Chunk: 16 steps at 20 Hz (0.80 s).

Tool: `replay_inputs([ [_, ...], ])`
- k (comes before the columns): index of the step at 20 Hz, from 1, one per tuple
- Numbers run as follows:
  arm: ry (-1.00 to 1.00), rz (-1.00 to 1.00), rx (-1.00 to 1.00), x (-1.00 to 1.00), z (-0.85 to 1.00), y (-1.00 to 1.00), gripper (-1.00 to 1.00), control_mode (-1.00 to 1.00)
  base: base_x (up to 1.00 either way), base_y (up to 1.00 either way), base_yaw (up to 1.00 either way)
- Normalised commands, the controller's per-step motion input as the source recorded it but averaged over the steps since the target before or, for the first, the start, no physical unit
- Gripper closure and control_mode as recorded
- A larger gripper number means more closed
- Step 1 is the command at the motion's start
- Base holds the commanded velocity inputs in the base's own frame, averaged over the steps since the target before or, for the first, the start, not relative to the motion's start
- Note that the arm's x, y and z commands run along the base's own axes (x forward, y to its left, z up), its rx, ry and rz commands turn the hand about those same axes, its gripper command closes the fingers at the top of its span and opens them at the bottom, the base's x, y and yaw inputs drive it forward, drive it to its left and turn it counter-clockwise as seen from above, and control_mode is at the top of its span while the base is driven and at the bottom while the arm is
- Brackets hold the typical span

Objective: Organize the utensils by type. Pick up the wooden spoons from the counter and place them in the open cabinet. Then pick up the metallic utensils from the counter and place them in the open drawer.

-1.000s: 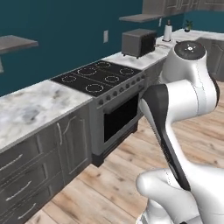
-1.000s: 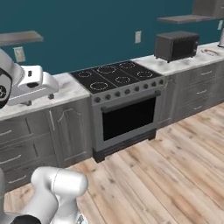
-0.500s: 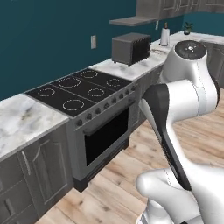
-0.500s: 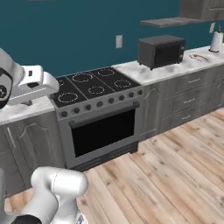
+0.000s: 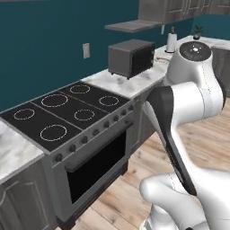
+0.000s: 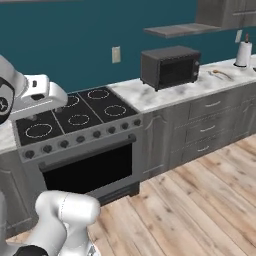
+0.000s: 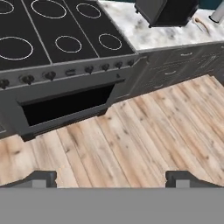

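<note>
Wooden floorboards (image 7: 144,131) lie nearest, pale planks running up to the foot of the cabinets, and the claw (image 7: 111,177) hangs above them with its 2 tips spread as wide as they go and nothing between them. Just beyond the boards stands a dark oven (image 6: 87,165) with a row of knobs and a black stovetop (image 5: 63,112) showing 6 rings. To the right of the stove the marble tabletop (image 6: 150,97) carries on along the teal wall; a dark microwave (image 6: 170,66) sits on it, and drawers with silver handles (image 6: 207,125) close off the front below.

Far to the right, past the microwave, a small slim brownish thing (image 6: 220,74) lies on the tabletop near a white bottle-like object (image 6: 243,52) — it may be 1 of the wooden spoons, though it is too small to tell. The metal fork cannot be made out, nor can I see the open cabinet or the open drawer from here.

As I judge it, the task has hardly begun — nothing is held and nothing is visibly put away. The robot must first get close to that far stretch of tabletop, then both spoons go to the cabinet and the fork to the drawer.
</note>
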Motion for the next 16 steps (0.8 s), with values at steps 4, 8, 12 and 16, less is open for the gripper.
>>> replay_inputs([
  [4,0.00,0.00,0.00,0.00,0.00,0.00,-1.00,1.00,1.00,-0.44,0.01],
  [8,0.00,0.00,0.00,0.00,0.00,0.00,-1.00,1.00,0.97,-0.47,0.01],
  [12,0.00,0.00,0.00,0.00,0.00,0.00,-1.00,1.00,0.97,-0.48,0.02],
  [16,0.00,0.00,0.00,0.00,0.00,0.00,-1.00,1.00,0.92,-0.49,0.04],
])
